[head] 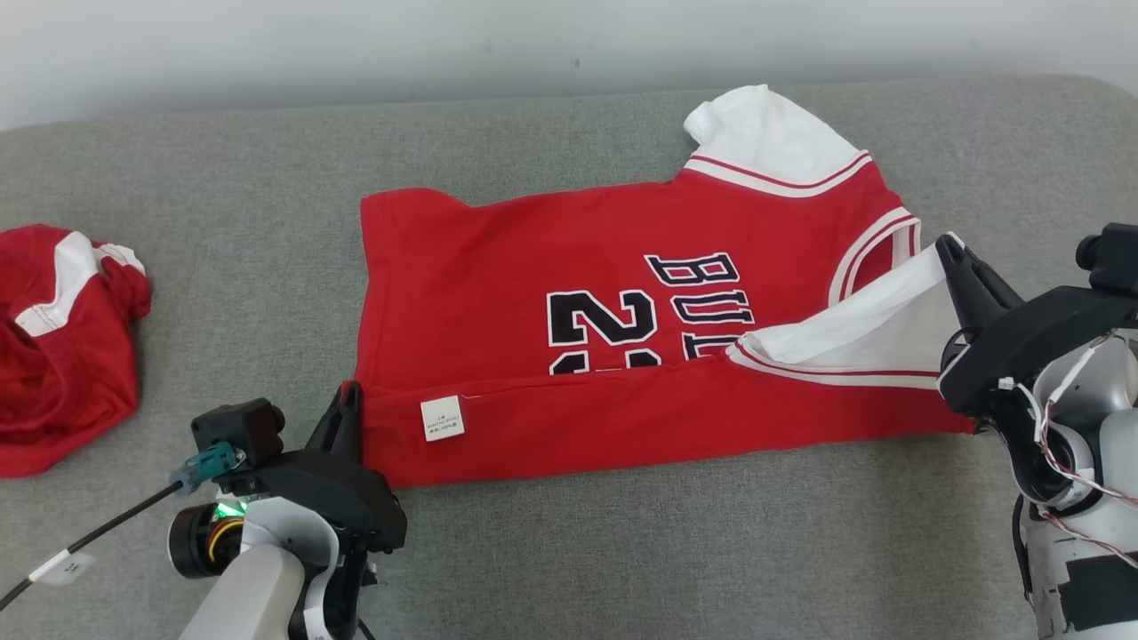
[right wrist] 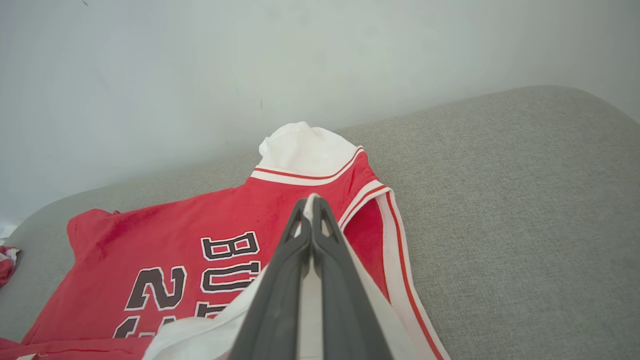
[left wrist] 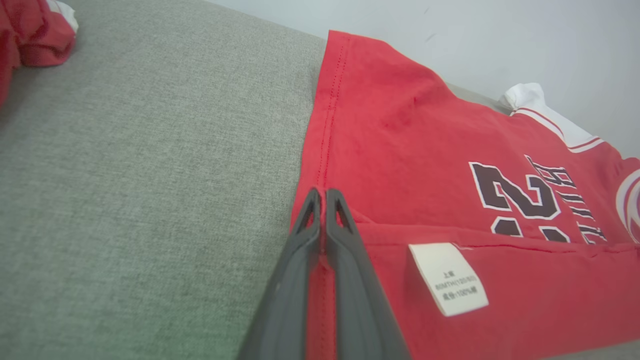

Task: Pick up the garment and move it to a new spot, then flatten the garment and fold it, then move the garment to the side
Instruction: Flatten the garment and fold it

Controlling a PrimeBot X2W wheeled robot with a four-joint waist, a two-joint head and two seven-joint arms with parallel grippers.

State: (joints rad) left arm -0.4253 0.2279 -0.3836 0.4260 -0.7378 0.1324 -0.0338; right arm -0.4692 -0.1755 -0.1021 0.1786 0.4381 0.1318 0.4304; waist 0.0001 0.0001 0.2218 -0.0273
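- Red jersey (head: 551, 267) lies spread across the grey upholstered surface (head: 622, 551), its near long edge turned over onto the print.
- Left gripper (head: 348, 418): jaws clenched on the hem corner of that turned-over edge, just beside the care label (head: 442, 418).
- Right gripper (head: 956, 258): jaws clenched on the white sleeve (head: 853, 333), which is lifted slightly.
- Handling, as a judgement: thin knit, light and limp. It should sag between two grips and wrinkle easily, and the rough upholstery likely drags on it.
- Best holds look like the stitched hem and the banded sleeve edge, which are thicker and less likely to slip.
- A crumpled red garment (head: 62, 347) sits well apart at far left.
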